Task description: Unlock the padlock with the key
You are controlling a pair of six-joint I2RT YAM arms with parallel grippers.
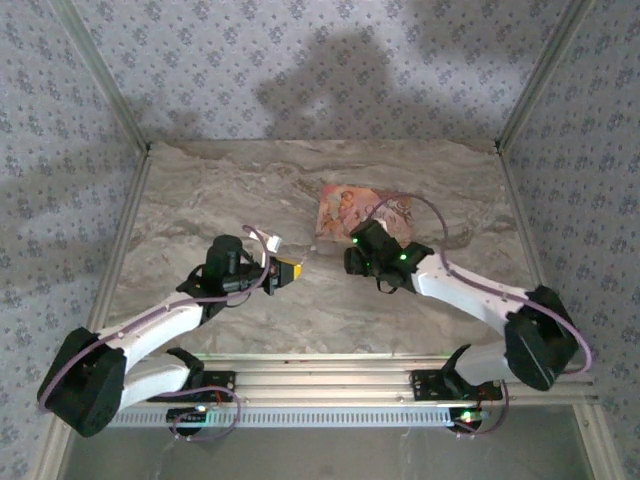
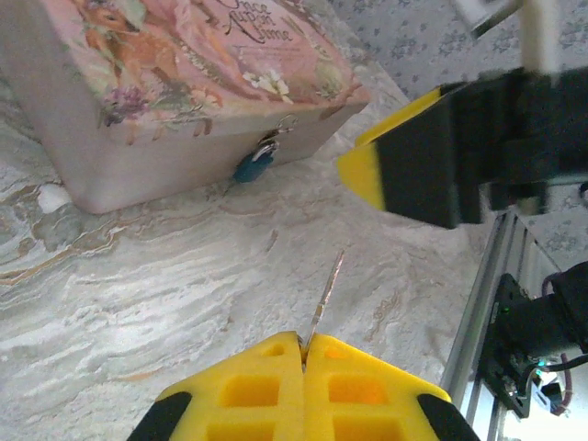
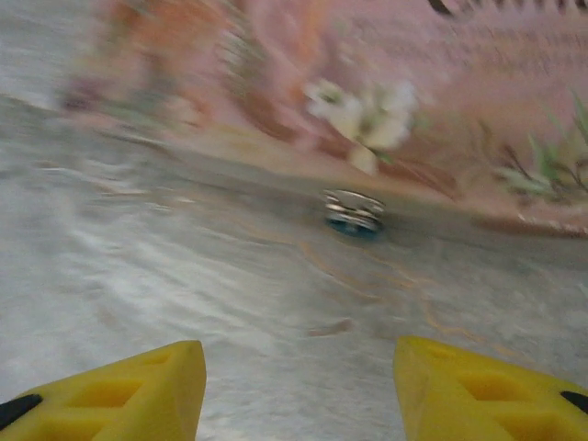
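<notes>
Left gripper [image 2: 303, 347], pads pressed together on the key [image 2: 323, 292], blade free. Ahead, the padlock [image 2: 254, 165] hangs at the front of the box [image 2: 138, 156]. Right gripper [image 3: 299, 358], jaws apart, faces the padlock. It should probably steady the padlock before the key goes in.

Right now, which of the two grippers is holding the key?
The left gripper holds the key: its jaws are shut tight on it, the blade pointing forward. The right gripper stands open and empty, facing the padlock.
</notes>
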